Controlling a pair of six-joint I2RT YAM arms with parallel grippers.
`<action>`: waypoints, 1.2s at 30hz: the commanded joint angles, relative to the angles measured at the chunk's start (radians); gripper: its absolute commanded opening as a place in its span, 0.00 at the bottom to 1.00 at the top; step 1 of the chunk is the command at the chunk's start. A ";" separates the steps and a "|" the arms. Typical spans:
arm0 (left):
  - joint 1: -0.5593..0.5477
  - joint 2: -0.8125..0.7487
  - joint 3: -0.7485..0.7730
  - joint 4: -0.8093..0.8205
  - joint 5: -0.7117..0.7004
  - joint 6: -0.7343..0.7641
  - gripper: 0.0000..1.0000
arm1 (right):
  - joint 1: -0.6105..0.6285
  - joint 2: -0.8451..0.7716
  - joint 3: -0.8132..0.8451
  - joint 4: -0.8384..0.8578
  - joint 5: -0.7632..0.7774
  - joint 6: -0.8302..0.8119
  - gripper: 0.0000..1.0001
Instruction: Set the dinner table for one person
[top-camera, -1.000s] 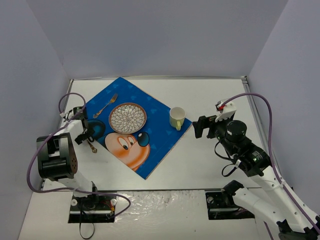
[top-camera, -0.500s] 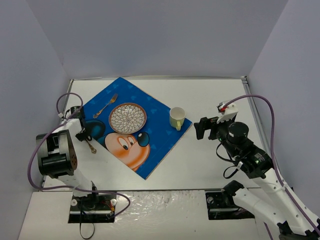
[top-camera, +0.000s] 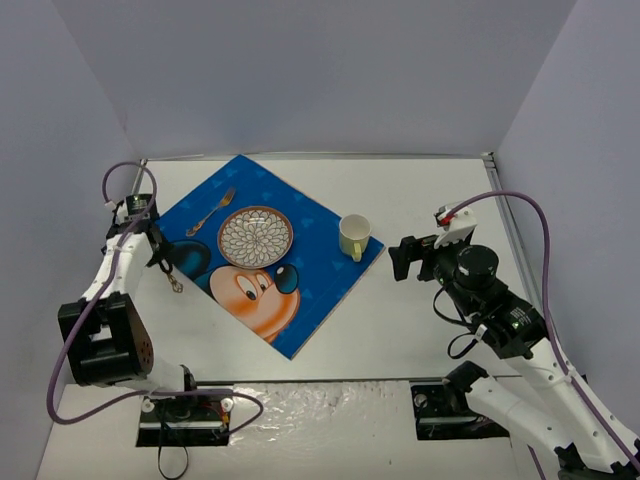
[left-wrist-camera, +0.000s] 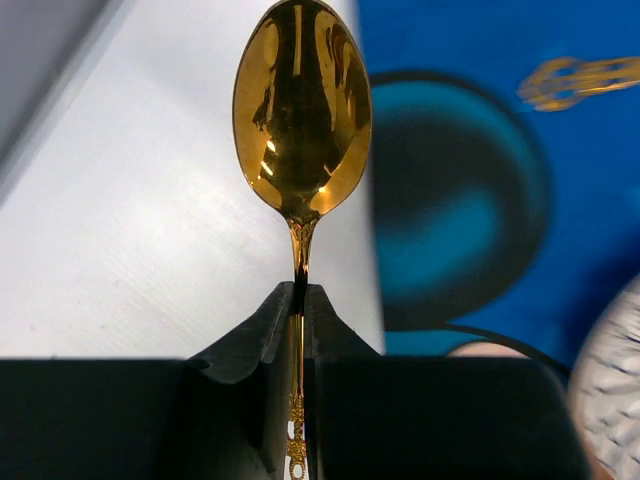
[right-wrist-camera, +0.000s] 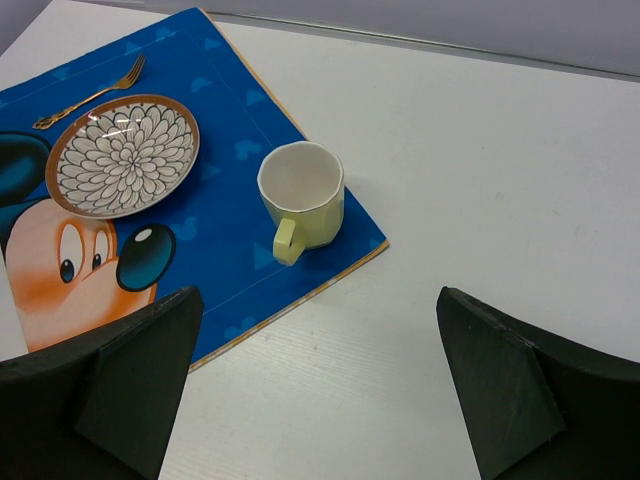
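The white dinner table (top-camera: 440, 190) carries a blue cartoon-mouse placemat (top-camera: 300, 225). On the mat are a patterned plate (top-camera: 255, 236), a gold fork (top-camera: 210, 211) to its far left, and a pale yellow cup (top-camera: 354, 236) at the mat's right corner. My left gripper (top-camera: 162, 258) is shut on the handle of a gold spoon (left-wrist-camera: 300, 110). It holds the spoon above the mat's left edge, bowl pointing away from the gripper (left-wrist-camera: 300, 292). My right gripper (top-camera: 395, 258) is open and empty to the right of the cup (right-wrist-camera: 300, 195), and its fingers (right-wrist-camera: 130, 360) frame the mat's corner.
Purple-grey walls close the table on three sides. A thin metal edge (top-camera: 310, 155) runs along the far side. Bare white tabletop (right-wrist-camera: 480, 150) lies to the right of the mat and in front of it.
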 joint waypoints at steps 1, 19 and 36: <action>-0.157 -0.121 0.149 -0.018 0.055 0.146 0.00 | -0.004 -0.002 0.048 0.048 0.015 -0.031 1.00; -0.976 0.217 0.372 0.069 0.117 0.375 0.00 | -0.004 -0.005 0.102 0.045 0.043 -0.033 1.00; -0.993 0.351 0.318 0.198 0.186 0.366 0.00 | -0.004 0.000 0.120 0.019 0.076 -0.028 1.00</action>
